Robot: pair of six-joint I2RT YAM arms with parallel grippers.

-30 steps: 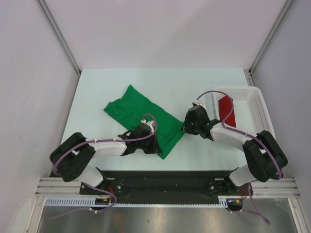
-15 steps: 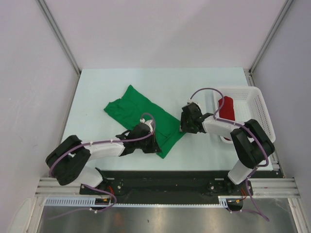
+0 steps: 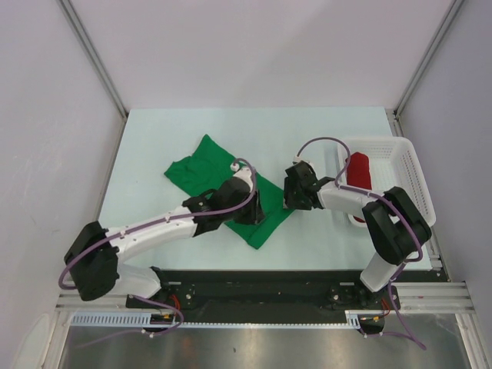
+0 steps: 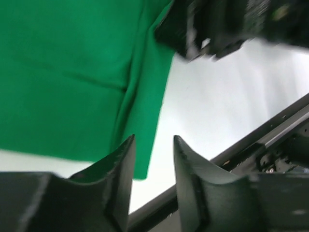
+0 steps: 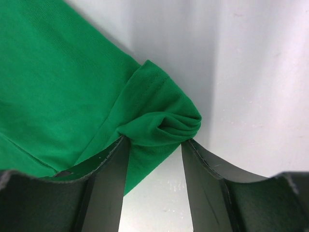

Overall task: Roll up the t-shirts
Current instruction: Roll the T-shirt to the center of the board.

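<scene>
- Left gripper first: its two dark, moulded fingers stand spread with a narrow gap. Nothing is between them, and they hang above the near end of the bright green soft cloth t-shirt.
- From my left wrist, the green cloth fills the space ahead and to the left of those fingers. Its near corner lies just beyond the gap, and a long soft crease runs away from me.
- Right gripper sits low at the shirt's edge, on the opposite side from my left gripper. It shows as a dark blur ahead of my left fingers.
- Between my right fingers sits a bunched fold of the shirt's stitched hem, touching both inner faces.
- Those jaws stand apart by the width of that bunch. I cannot tell whether they squeeze it or only bracket it.
- Ahead and to the left of my right fingers the shirt lies flat, a matte fine knit. Ahead and to the right is the pale, smooth table.
- Overall the shirt is a long folded strip, lying diagonally across the table between and beyond my two grippers.
- Behind my right gripper, out past its wrist, the plain red t-shirt in a compact roll lies inside the white plastic mesh basket. It is well apart from my left gripper.
</scene>
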